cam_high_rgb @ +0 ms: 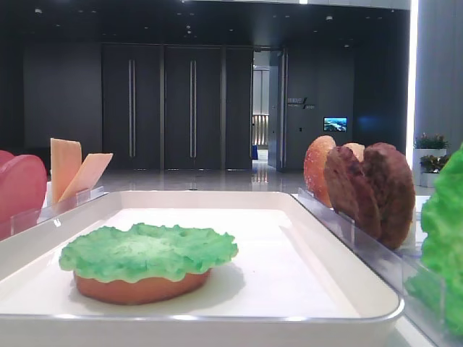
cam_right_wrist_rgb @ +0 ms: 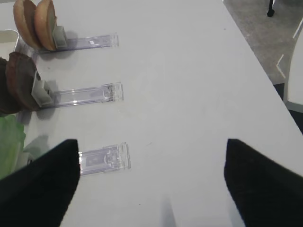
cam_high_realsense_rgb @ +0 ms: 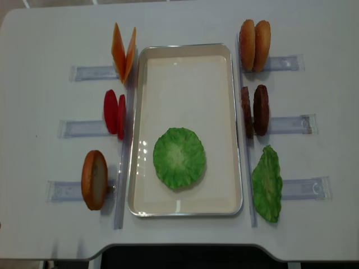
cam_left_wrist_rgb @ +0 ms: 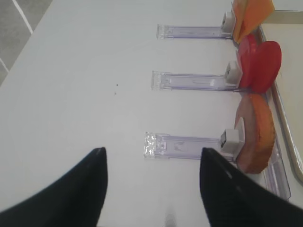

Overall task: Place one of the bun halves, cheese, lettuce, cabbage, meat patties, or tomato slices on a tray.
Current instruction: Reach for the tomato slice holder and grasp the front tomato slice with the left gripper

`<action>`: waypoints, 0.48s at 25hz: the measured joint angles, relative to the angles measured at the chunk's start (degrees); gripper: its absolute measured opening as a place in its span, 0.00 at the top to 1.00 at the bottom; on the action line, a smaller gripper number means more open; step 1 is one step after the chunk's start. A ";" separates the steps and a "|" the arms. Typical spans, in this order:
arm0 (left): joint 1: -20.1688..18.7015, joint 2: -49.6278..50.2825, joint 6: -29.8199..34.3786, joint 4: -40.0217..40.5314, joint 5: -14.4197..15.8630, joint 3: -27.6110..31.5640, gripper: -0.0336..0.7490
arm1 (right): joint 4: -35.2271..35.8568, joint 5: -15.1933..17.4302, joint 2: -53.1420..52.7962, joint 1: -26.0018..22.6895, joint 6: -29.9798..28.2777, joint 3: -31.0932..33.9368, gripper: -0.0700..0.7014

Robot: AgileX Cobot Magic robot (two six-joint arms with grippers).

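**Above the bare table, both grippers wait open and empty**

At either side of the white table, each wrist view shows its own two dark fingers spread wide with nothing between them. The left gripper (cam_left_wrist_rgb: 154,187) hovers over a clear holder strip (cam_left_wrist_rgb: 184,144) that props a bun half (cam_left_wrist_rgb: 255,132) on edge; beyond it stand the tomato slices (cam_left_wrist_rgb: 259,66) and the cheese (cam_left_wrist_rgb: 251,14). The right gripper (cam_right_wrist_rgb: 151,182) hangs over another strip, with the meat patties (cam_right_wrist_rgb: 19,85) and two more bun halves (cam_right_wrist_rgb: 35,23) upright to its left.

Between the two rows lies the tray (cam_high_realsense_rgb: 140,134). Inside it, toward the near end, a lettuce (cam_high_realsense_rgb: 179,157) leaf lies flat on top of a bun half (cam_high_rgb: 141,288), visible beneath it in the low view.

Judging from this, a bun and a lettuce are already placed. A second green leaf (cam_high_realsense_rgb: 267,184), patties, tomato, cheese and three buns remain in their holders, untouched.

No brand, label or readable writing appears on the toys or tray; a distant wall sign is too small to read.
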 joint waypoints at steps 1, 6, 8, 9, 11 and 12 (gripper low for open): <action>0.00 0.00 0.00 0.00 0.00 0.00 0.36 | 0.00 0.00 0.00 0.00 0.00 0.00 0.15; 0.00 0.00 0.05 0.00 0.00 0.00 0.36 | 0.00 0.00 0.00 0.00 0.00 0.00 0.15; 0.00 0.00 0.05 0.00 0.00 0.07 0.36 | 0.00 0.00 0.00 0.00 0.00 0.00 0.15; 0.00 0.00 0.05 0.00 0.00 0.07 0.36 | 0.00 0.00 0.00 0.00 0.00 0.00 0.15; 0.00 0.00 0.05 0.00 0.00 0.07 0.36 | 0.00 0.00 0.00 0.00 0.00 0.00 0.15; 0.00 0.00 0.05 0.00 0.00 0.07 0.36 | 0.00 0.00 0.00 0.00 0.00 0.00 0.15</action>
